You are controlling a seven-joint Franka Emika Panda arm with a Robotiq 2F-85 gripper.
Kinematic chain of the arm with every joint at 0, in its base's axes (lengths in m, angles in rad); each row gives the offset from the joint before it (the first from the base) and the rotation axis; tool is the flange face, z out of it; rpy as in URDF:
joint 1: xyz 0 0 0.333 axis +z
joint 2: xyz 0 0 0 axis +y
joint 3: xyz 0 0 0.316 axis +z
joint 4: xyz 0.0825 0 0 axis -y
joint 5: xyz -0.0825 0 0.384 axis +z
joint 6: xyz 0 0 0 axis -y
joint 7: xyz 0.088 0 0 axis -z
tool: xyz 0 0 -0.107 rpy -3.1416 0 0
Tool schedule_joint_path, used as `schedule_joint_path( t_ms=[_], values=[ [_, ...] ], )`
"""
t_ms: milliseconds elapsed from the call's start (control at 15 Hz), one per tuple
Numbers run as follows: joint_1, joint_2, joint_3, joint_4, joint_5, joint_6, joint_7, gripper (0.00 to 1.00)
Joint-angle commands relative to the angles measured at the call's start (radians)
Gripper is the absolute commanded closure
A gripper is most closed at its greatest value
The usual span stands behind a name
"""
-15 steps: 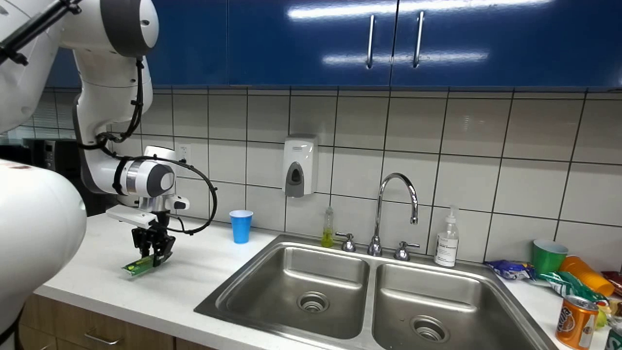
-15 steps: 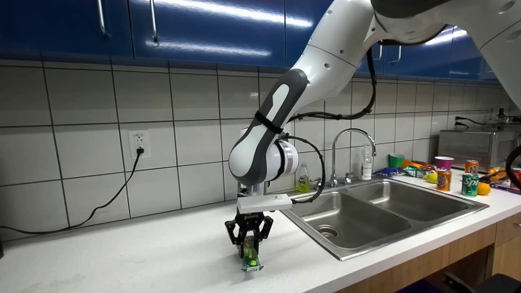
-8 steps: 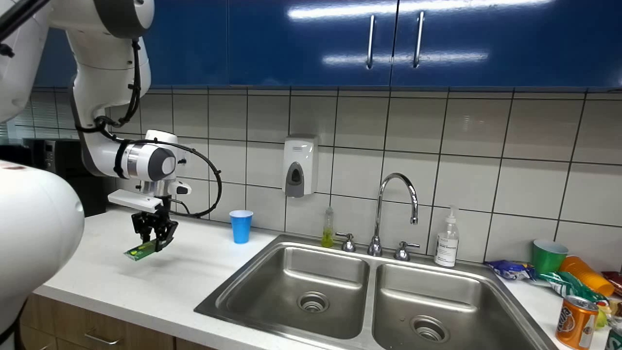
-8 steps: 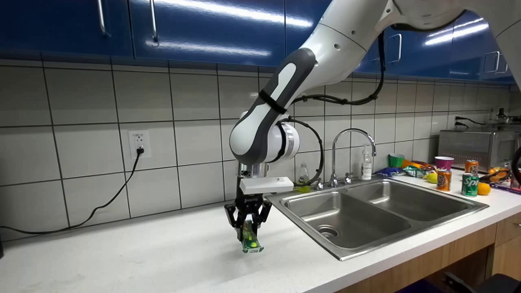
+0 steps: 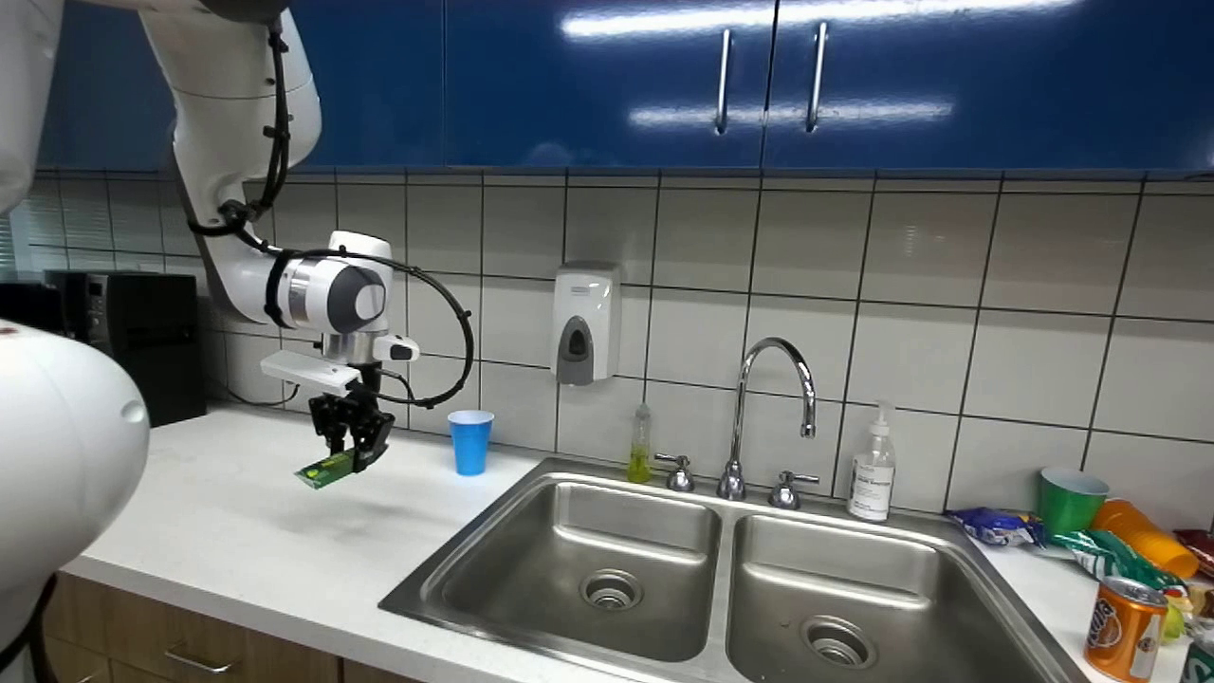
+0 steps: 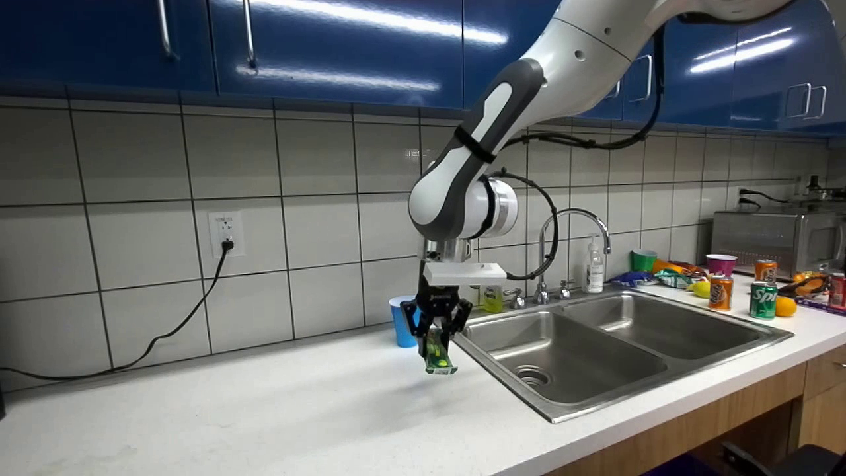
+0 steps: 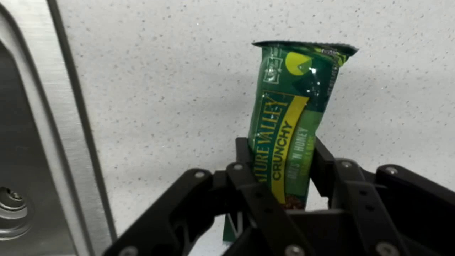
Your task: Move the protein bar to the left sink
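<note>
The protein bar point(image 7: 280, 121) is in a green wrapper with a yellow band. My gripper point(image 7: 282, 153) is shut on it, one finger on each long side. In both exterior views the bar point(image 5: 325, 470) point(image 6: 437, 360) is held tilted above the white counter, its free end sticking out of the gripper point(image 5: 354, 455) point(image 6: 436, 344). The left sink point(image 5: 512, 593) is a steel basin with a round drain, to the right of the gripper in an exterior view. It also shows in an exterior view point(image 6: 595, 373) and at the left edge of the wrist view point(image 7: 32, 156).
A blue cup point(image 5: 470, 444) stands on the counter close behind the gripper, partly hidden in an exterior view point(image 6: 403, 324). A faucet point(image 5: 740, 417) and soap bottles stand behind the sinks. The right basin point(image 5: 835, 560) adjoins the left. Cans and wrappers lie beyond it.
My gripper has risen off the counter with the bar in it and moved right, closer to the sink and the blue cup. The cup now shows beside the gripper in both exterior views.
</note>
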Motion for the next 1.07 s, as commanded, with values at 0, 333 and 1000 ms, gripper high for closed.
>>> schedule_joint_path(
  t_ms=[0,333,1000],
  values=[
    [-0.058,-0.101,-0.015,-0.073,0.026,-0.017,-0.04,0.82],
    [-0.116,-0.172,-0.061,-0.131,0.028,-0.016,-0.049,0.82],
    [-0.219,-0.204,-0.164,-0.191,0.017,0.007,-0.06,0.82]
  ],
)
